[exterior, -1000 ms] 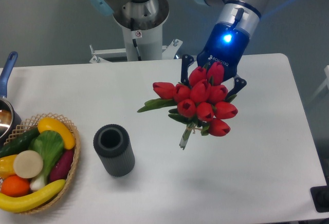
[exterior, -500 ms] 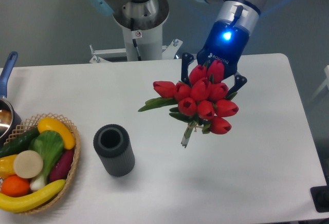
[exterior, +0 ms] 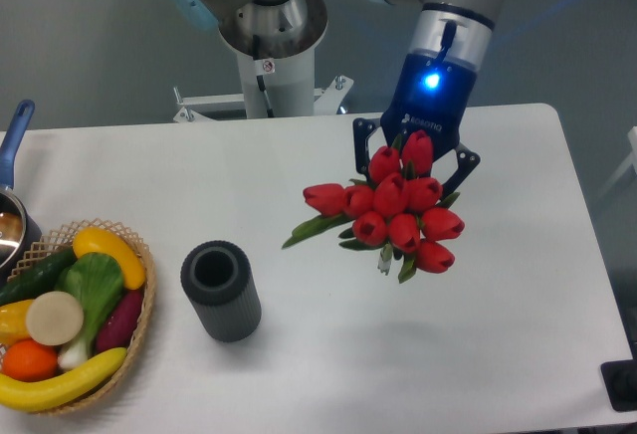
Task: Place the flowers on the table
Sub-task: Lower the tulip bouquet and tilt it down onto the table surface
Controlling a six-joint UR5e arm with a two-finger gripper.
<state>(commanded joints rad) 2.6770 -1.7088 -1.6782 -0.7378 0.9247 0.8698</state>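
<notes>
The blue-lit black two-finger claw [exterior: 415, 167] is clamped on the bunch of red tulip buds with green leaves [exterior: 393, 213] – heads toward the camera, stem ends hanging clear above the large white flat surface [exterior: 498, 315] – seemingly so the bunch can be laid down.

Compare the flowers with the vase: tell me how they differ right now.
The flowers are bright red buds with green leaves; the vase is plain dark grey and ribbed. The flowers are held above the table by the gripper, while the vase stands upright on it, untouched. The flowers are a loose, spreading bunch; the vase is one compact cylinder, its open mouth empty. Both are over the white tabletop.
</notes>
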